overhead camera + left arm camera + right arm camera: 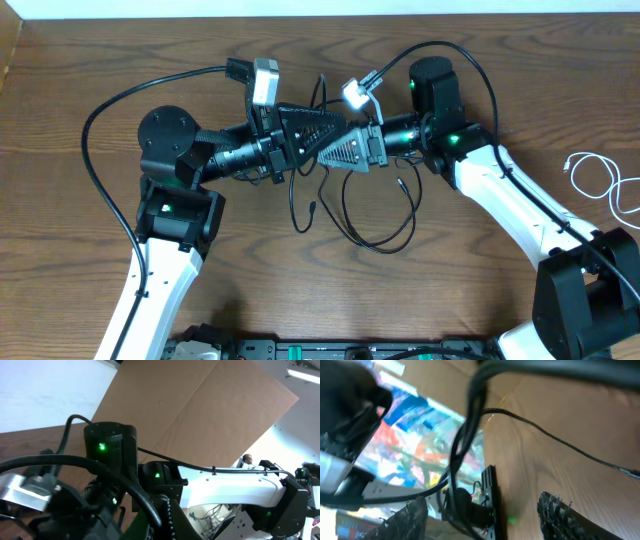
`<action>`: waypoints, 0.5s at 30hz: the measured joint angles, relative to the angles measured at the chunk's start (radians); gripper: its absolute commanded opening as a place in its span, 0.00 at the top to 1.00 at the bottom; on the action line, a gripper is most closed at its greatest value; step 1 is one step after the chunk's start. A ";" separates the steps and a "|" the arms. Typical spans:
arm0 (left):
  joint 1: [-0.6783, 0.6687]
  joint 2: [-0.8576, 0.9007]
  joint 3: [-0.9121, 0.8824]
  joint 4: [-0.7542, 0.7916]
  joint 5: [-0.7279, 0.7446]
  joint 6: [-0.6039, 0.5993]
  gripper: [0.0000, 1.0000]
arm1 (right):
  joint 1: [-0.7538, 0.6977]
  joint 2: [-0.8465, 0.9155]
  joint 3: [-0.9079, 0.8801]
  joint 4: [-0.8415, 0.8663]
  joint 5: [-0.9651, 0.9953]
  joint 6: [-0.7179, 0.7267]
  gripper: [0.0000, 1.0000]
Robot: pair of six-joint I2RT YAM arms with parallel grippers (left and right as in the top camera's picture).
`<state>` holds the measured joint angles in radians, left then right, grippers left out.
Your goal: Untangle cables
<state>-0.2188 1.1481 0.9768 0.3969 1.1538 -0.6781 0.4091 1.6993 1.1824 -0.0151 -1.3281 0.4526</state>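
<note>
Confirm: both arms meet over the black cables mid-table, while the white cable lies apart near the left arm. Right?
No. The overhead view shows the white cable lying apart near the right arm, not the left; the rest holds.

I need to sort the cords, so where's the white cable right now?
In the overhead view the white cable lies at the table's far right edge, beyond the right arm, apart from the black cables at centre.

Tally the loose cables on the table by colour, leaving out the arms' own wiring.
Black cables: 2 at least; they are tangled together, so the exact count is unclear
White cable: 1
Total: at least 3
</note>
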 measured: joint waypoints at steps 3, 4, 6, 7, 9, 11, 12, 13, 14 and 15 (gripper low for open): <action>0.000 0.000 0.000 0.000 0.000 0.000 0.92 | 0.002 0.000 0.000 -0.017 -0.027 -0.044 0.34; 0.000 0.000 0.000 0.000 0.000 0.000 0.92 | 0.004 0.000 0.000 -0.022 -0.034 -0.060 0.34; 0.000 0.000 0.000 0.000 0.000 0.000 0.93 | 0.016 0.000 0.000 -0.055 -0.042 -0.101 0.34; 0.000 0.000 0.000 0.000 0.000 0.001 0.93 | 0.024 0.000 0.000 -0.070 -0.045 -0.121 0.39; 0.000 0.000 0.000 0.000 0.000 0.001 0.93 | 0.039 0.000 0.000 -0.098 -0.048 -0.159 0.67; 0.000 0.000 0.000 0.001 0.000 0.001 0.92 | 0.053 0.000 0.000 -0.109 -0.043 -0.195 0.88; 0.000 0.000 0.000 0.000 0.000 0.001 0.92 | 0.060 0.000 0.000 -0.111 -0.035 -0.208 0.99; 0.000 0.000 0.000 0.001 0.000 0.002 0.93 | 0.061 0.000 0.000 -0.116 -0.027 -0.211 0.99; 0.000 0.000 0.000 0.000 0.000 0.005 0.93 | 0.065 0.000 0.000 -0.127 -0.011 -0.221 0.99; 0.000 0.000 0.000 -0.001 -0.001 0.008 0.93 | 0.066 0.000 0.000 -0.133 0.000 -0.227 0.99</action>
<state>-0.2188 1.1481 0.9768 0.3962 1.1530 -0.6697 0.4747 1.6993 1.1824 -0.1478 -1.3285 0.2260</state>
